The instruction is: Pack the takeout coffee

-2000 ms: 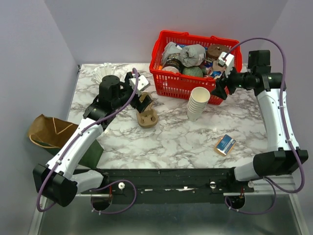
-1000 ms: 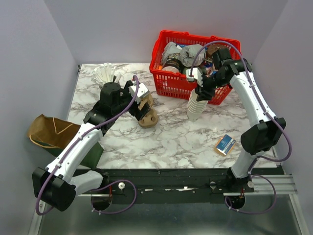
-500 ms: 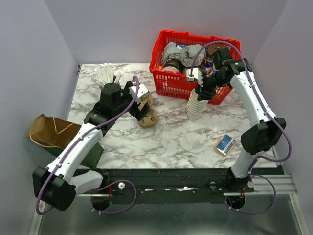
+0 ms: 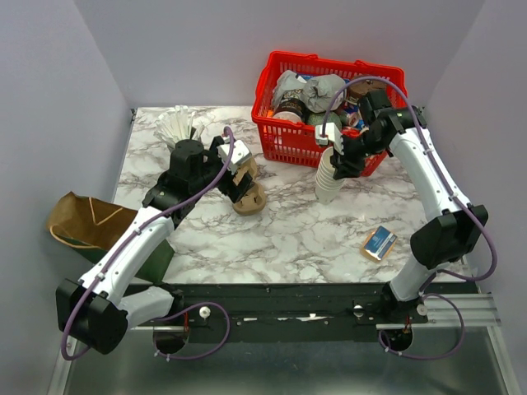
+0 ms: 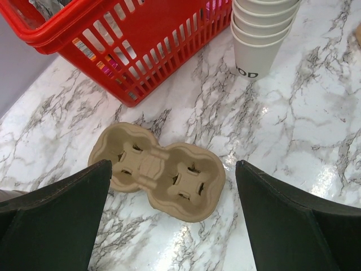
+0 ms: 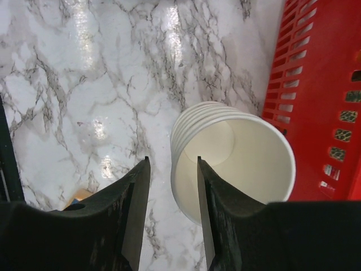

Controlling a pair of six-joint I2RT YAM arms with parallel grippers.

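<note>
**Right hand astride the cup rim**

The stack of paper cups (image 6: 237, 161) stands upright on the desk (image 6: 84, 73), directly beneath the right hand (image 6: 172, 186). The hand is half-parted and straddles the top rim, with one finger inside the cup and the other outside with a gap showing. The red basket (image 6: 321, 96) sits just beside the inner finger. The left hand (image 5: 173, 169) is spread wide and empty above the flat cardboard carrier (image 5: 148, 169).

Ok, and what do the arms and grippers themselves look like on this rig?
Both arms match: the left arm and right arm have white shells with black joints, and a purple cable loops along each. The left gripper and right gripper each carry two flat, black, wedge-shaped fingers. No markings are legible on them.
</note>
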